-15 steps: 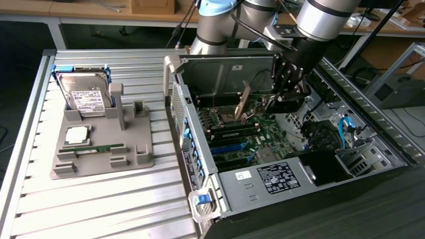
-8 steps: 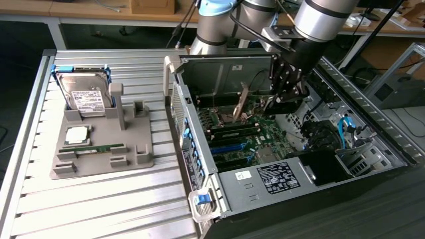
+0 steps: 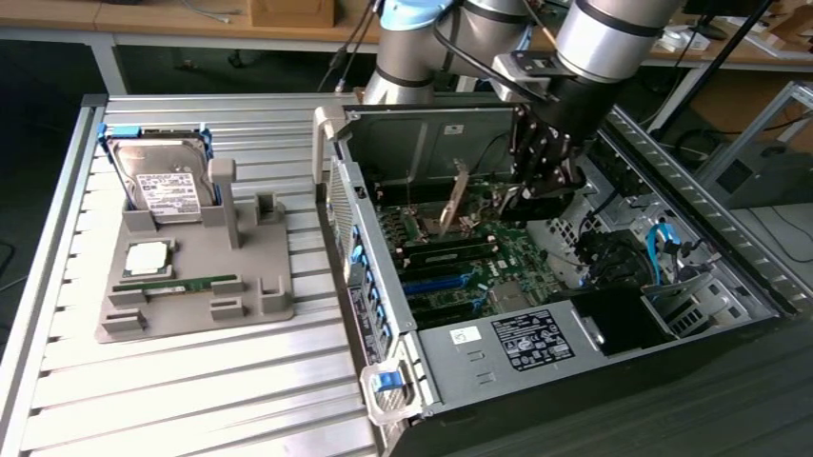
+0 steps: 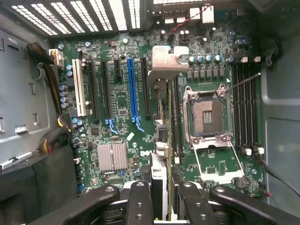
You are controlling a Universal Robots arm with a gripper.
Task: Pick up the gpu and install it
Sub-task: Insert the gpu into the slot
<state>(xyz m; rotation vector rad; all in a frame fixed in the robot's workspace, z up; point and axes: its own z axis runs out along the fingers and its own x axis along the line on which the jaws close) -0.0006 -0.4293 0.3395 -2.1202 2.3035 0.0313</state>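
Claw: gripper (image 4: 164,190) clenched on gpu (image 4: 168,61), inside case (image 3: 426,133).
Gpu: upright over board (image 4: 122,101), between blue slot (image 4: 132,89) and socket (image 4: 206,115).
Around: cables (image 4: 51,136) by case wall; drive (image 3: 166,181) outside, exterior view's left.

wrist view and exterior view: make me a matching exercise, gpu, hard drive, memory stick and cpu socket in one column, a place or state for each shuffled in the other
Things:
1. gpu
2. hard drive
3. memory stick
4. cpu socket

Places or states:
A. lying flat on the grey holder
B. empty, on the motherboard
C. gripped on edge in the tool, inside the case
D. standing upright on the grey holder

Pairs: 1-C, 2-D, 3-A, 4-B
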